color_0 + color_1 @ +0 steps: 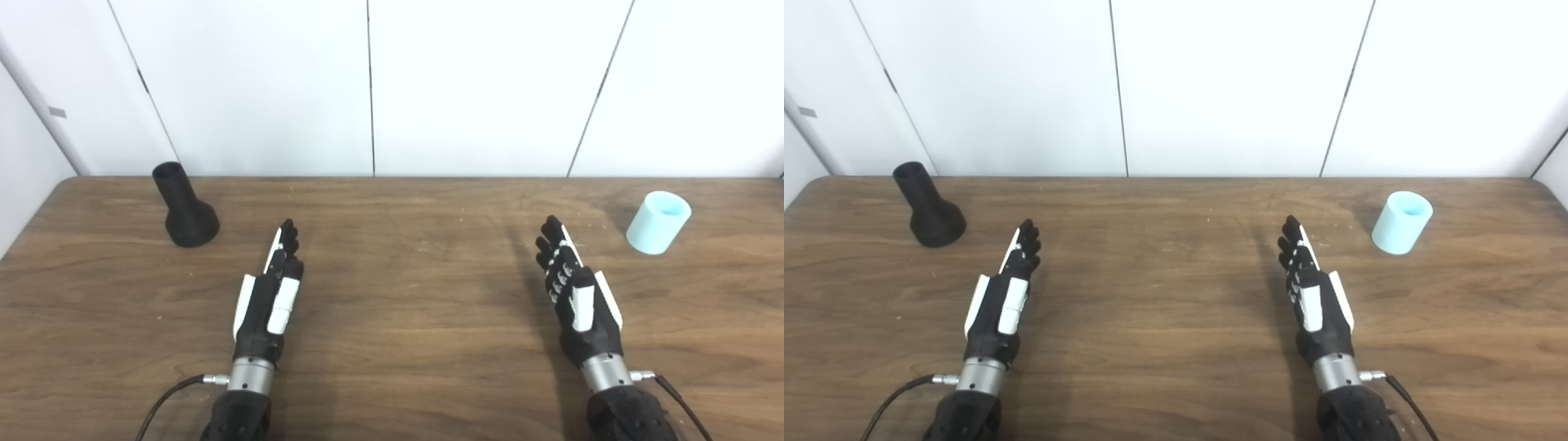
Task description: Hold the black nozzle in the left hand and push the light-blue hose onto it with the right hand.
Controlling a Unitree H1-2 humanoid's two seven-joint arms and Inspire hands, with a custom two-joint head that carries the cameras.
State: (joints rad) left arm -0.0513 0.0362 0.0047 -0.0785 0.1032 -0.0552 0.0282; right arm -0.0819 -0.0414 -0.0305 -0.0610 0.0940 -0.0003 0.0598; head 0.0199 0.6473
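Note:
The black nozzle stands upright on its wide base at the table's far left, narrow tube pointing up. A short light-blue hose piece stands on end at the far right. My left hand hovers over the table, right of and nearer than the nozzle, fingers straight and holding nothing. My right hand is stretched out flat too, left of and nearer than the hose, with nothing in it. Neither hand touches its object.
A brown wooden table fills the lower view, its far edge against white wall panels. Thin cables run from both wrists off the bottom edge.

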